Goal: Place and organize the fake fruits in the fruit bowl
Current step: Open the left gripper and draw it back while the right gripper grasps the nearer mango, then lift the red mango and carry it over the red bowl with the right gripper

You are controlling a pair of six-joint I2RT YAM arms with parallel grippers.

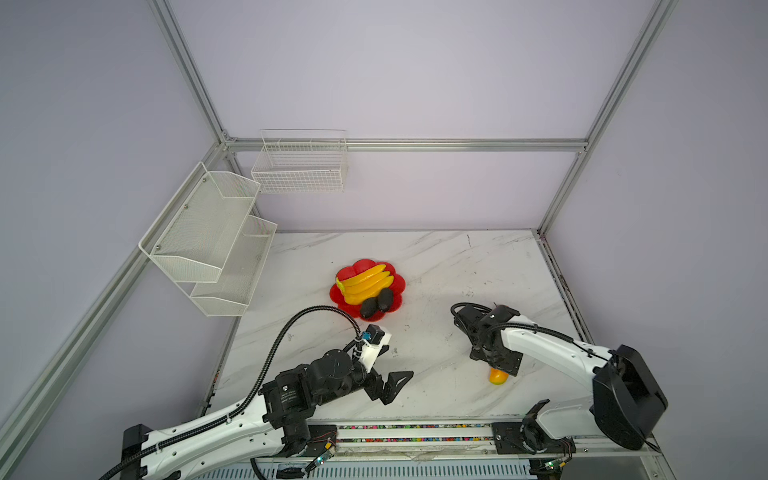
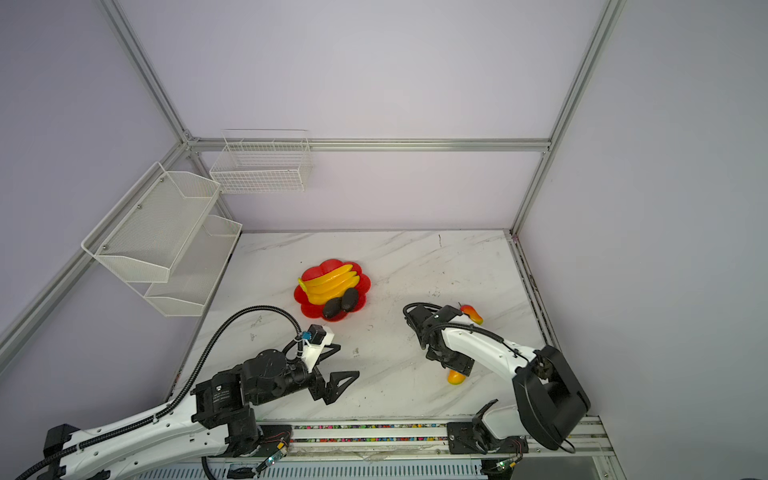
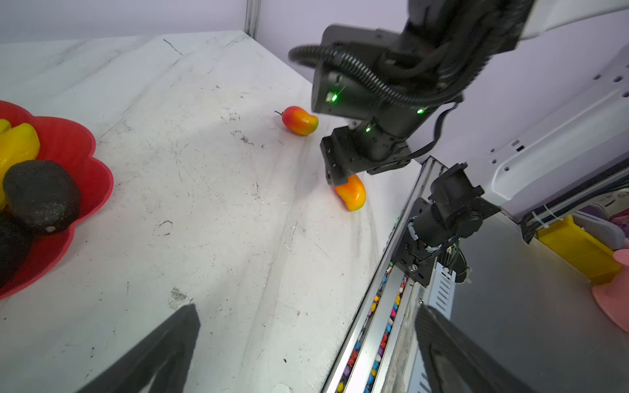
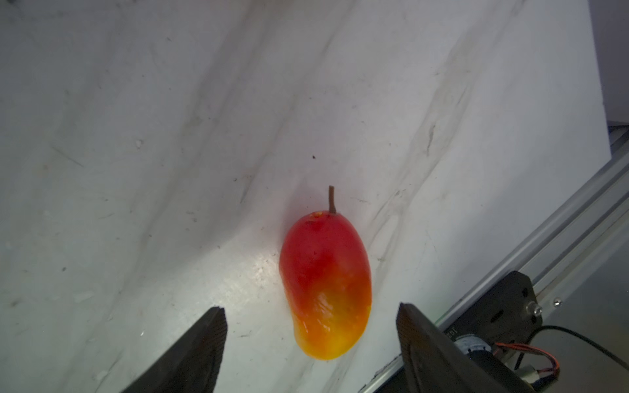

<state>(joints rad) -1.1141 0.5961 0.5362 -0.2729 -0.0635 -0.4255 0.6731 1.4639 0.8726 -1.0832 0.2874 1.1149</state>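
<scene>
While straddling the near mango (image 4: 325,289) on marble tabletop (image 1: 457,266), spread either side, not touching, for a pinch: right gripper (image 4: 310,308). Left gripper (image 3: 306,308) wide, idle. Bananas (image 1: 365,280), avocados (image 1: 385,299) in red scalloped bowl (image 1: 398,286); far mango (image 2: 471,313) outside.

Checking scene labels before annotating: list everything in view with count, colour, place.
fruit bowl: one, red, mid table.
bananas: one bunch of three, yellow, in the bowl.
avocados: two, black, in the bowl beside the bananas.
mangoes: two, red-orange-yellow, on the table; second farther back.
wire basket: one, white, back wall.
mesh rack: one, white, two tiers, left wall.
table: one, white marble.
left pincer: open, empty, over the table.
right pincer: open, straddling the near mango.
</scene>
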